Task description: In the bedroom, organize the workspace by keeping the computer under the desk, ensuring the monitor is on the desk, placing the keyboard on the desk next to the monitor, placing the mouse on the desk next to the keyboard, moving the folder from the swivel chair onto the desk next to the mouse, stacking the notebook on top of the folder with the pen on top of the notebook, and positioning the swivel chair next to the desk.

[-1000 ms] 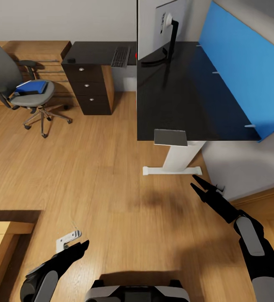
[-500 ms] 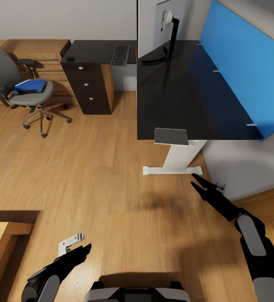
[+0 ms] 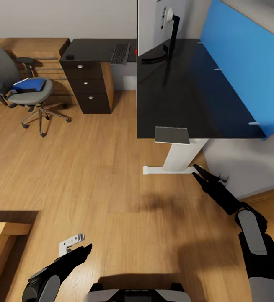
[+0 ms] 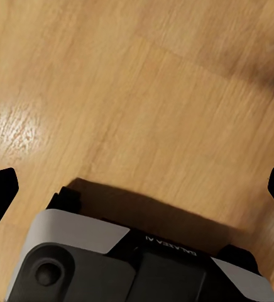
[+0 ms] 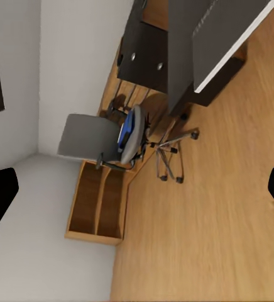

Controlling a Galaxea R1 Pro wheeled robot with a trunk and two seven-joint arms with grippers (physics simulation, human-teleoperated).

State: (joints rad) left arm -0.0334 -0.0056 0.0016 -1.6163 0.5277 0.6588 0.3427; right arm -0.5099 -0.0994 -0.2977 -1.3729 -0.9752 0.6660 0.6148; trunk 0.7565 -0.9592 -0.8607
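Desk [image 3: 187, 96]: L-shaped, glossy black top, upper centre to right of the head view; white leg [image 3: 177, 157] with a flat foot on the wood floor [image 3: 103, 167]; dark drawer unit [image 3: 86, 86] with round silver knobs under the far wing.

Monitor [image 3: 153, 25]: upright on the desk, top centre of the head view, grey back toward the camera, thin black stand with its base on the black top.

Keyboard [image 3: 120, 53]: flat on the far wing of the desk, just left of the monitor.

Mouse [image 3: 70, 57]: small dark object on the desk top above the drawer unit, well left of the keyboard; too small to make out in detail.

Swivel chair [image 3: 26, 94]: upper left of the head view, on the floor, apart from the desk; chrome star base. Also at centre left of the right wrist view [image 5: 102, 141].

Folder [image 3: 29, 84]: bright blue, lying on the chair seat. A darker item may lie on it; cannot tell.

Blue wall panel [image 3: 246, 67]: along the desk's right edge.

Light-wood shelving [image 3: 32, 50]: behind the chair, upper left.

Small white bracket [image 3: 70, 243]: part of the left arm, lower left, just above the left gripper.

Left gripper [image 3: 80, 253]: lower left of the head view, over the floor, fingers spread wide in the left wrist view, holding nothing.

Right gripper [image 3: 197, 173]: right of centre, beside the desk foot, fingers parted, holding nothing.
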